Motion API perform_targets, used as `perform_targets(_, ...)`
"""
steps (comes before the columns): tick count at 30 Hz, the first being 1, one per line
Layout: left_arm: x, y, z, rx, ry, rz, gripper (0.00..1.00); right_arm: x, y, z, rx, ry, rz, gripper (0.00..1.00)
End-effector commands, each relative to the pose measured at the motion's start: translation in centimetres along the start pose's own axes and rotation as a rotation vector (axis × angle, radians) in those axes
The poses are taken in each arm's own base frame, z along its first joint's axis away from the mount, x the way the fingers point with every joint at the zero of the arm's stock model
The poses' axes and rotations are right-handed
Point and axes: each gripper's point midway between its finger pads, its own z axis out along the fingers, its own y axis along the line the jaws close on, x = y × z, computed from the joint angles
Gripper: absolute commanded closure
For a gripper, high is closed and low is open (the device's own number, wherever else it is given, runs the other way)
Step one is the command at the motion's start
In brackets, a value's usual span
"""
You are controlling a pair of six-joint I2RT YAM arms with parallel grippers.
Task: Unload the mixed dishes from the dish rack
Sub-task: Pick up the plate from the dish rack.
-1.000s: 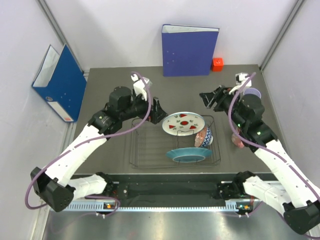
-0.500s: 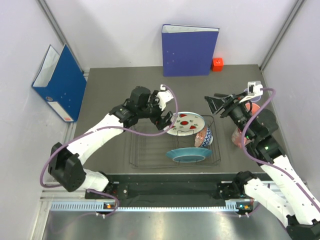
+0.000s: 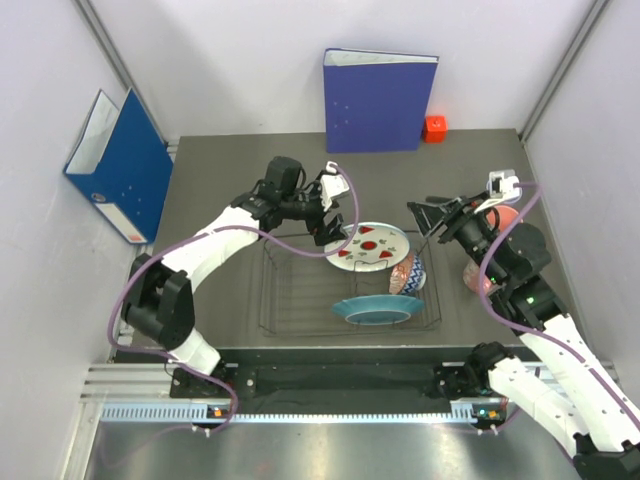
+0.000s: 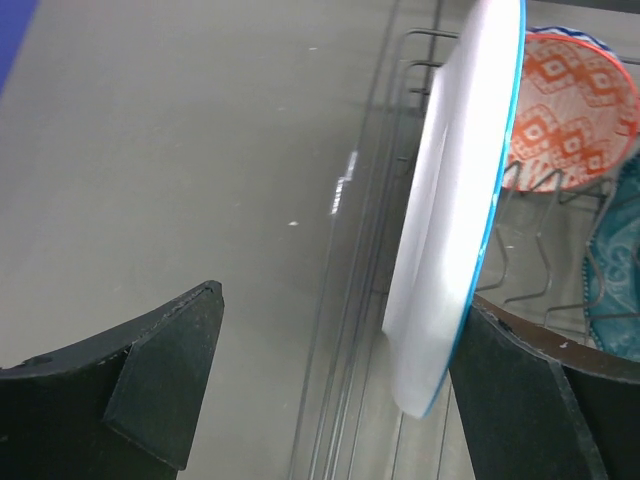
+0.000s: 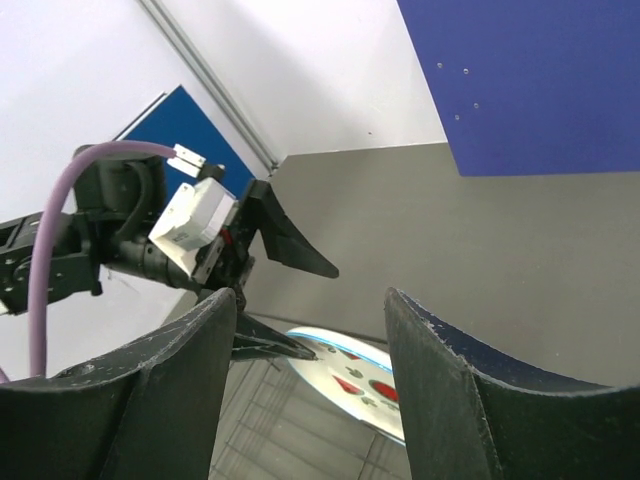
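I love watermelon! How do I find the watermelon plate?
Find the dark wire dish rack in the middle of the grey table. At its far edge leans a round white plate with red watermelon slices. The round teal plate and red-patterned bowl beside it lack those marks.

Blue binder (image 3: pixel 118 165) leans at far left; violet binder (image 3: pixel 378 100) stands upright at the back, red cube (image 3: pixel 434 128) just beside it

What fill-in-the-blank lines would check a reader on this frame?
The left gripper, open, straddles the rim of the ____ plate. The right gripper is open and holds ____. The rack holds ____ plates.
Missing words: white; nothing; two.
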Motion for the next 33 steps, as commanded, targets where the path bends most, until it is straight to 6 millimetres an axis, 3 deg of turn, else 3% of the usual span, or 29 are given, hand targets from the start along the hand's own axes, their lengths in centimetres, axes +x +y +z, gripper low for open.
perform_targets(1, -2.8, 0.5, 0.2, 0.055, -0.103, 0.101, 0.11, 0.0, 0.3, -0.1, -0.015, 0.000, -0.011, 0.39)
perform_targets(10, -0.5, -2.0, 1.7, 0.131, -0.095, 0.071, 0.29, 1.8, -0.6, 1.1, 0.004, 0.042, 0.008, 0.39)
perform_targets(15, 0.4, -2.5, 3.0, 0.097, -0.056, 0.068, 0.58, 2.7, -0.8, 1.6, 0.003, 0.071, 0.024, 0.39)
perform_targets(17, 0.7, -2.4, 3.5, 0.066, -0.035, 0.065, 0.64, 2.9, -0.8, 1.8, 0.004, 0.075, 0.031, 0.39)
perform_targets(23, 0.1, -1.6, 3.8, -0.088, -0.017, 0.087, 0.96, 3.3, -1.1, 1.7, 0.006, 0.075, 0.040, 0.40)
perform_targets(26, 0.5, -2.4, 3.7, -0.119, -0.001, 0.089, 1.00, 3.5, -1.1, 1.7, 0.003, 0.075, 0.049, 0.39)
perform_targets(33, -0.9, -2.7, 2.2, -0.197, -0.040, 0.133, 1.00, 4.0, -0.9, 1.7, -0.009, 0.080, 0.073, 0.40)
